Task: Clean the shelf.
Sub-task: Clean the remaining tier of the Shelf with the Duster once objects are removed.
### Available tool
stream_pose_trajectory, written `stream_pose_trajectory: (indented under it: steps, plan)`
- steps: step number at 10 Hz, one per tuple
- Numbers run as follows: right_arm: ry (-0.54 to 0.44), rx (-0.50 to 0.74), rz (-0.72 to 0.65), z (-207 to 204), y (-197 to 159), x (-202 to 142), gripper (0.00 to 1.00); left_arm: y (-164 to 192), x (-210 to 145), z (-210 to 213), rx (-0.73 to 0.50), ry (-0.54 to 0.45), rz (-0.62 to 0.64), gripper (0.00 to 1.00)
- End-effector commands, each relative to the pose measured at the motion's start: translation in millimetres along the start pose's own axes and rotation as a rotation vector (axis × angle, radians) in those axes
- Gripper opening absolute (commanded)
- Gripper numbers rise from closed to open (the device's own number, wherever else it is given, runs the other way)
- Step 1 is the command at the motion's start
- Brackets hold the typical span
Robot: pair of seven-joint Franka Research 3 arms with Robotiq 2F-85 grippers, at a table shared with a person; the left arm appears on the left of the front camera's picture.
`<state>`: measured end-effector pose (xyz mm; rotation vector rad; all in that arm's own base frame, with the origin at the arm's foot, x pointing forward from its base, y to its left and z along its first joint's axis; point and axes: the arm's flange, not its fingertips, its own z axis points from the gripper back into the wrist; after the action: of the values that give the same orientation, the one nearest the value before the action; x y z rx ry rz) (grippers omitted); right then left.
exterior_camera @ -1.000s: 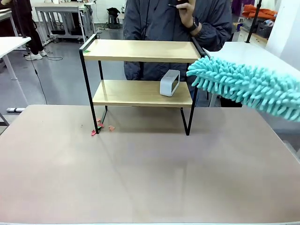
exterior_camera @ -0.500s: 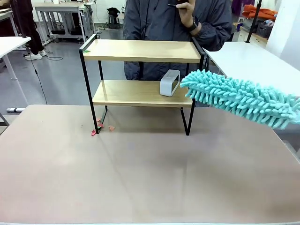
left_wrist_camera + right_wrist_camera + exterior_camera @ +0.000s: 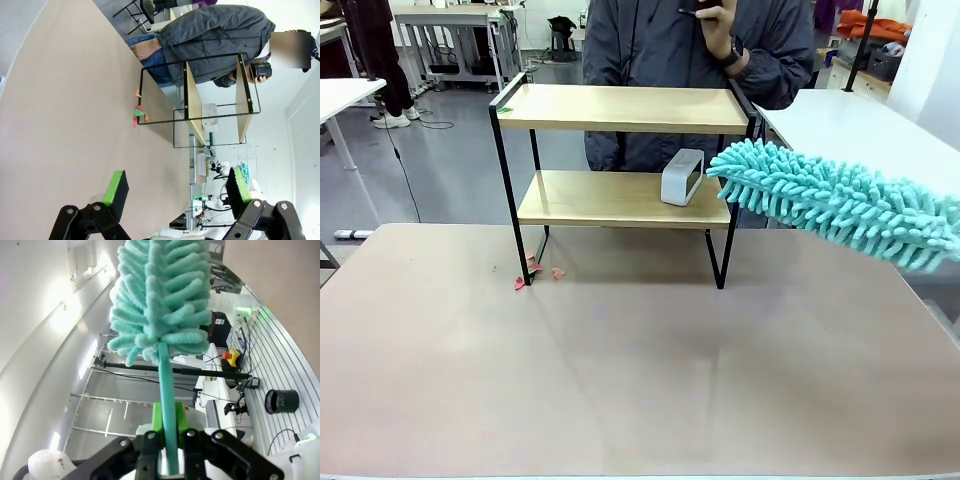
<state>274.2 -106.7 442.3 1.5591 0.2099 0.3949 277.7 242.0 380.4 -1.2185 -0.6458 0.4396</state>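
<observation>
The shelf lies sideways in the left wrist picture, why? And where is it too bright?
Left wrist view: that camera is rolled over, so the shelf stands sideways, yet sharp. Right wrist view: glare whitens the wall beside the duster. Front view: even light, a faint shadow under the shelf.

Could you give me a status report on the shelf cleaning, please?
Right gripper shut on duster; left gripper open, empty. Duster tip at shelf, right side. White box on lower board, close by.

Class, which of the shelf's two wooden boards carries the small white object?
The lower board: the white object stands near its right end, on the side where the teal duster reaches in. The upper board holds nothing like it.
</observation>
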Motion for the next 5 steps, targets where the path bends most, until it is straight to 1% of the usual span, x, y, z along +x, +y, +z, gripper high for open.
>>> stream_pose_trajectory:
  steps: [1,2,3,4,5]
  plan:
    - [-0.026,-0.012,-0.023,-3,4,0,0.12,0,-5,-3,-0.023,-0.012,-0.021,1.0]
    - [-0.109,-0.06,0.0,-16,21,8,0.12,0,-5,-3,-0.023,-0.012,-0.021,1.0]
    - [-0.171,-0.125,0.053,-35,49,21,0.12,0,-5,-3,-0.023,-0.012,-0.021,1.0]
    - [-0.186,-0.193,0.106,-58,80,38,0.12,0,-5,-3,-0.023,-0.012,-0.021,1.0]
    - [-0.188,-0.243,0.117,-77,102,58,0.12,0,-5,-3,-0.023,-0.012,-0.021,1.0]
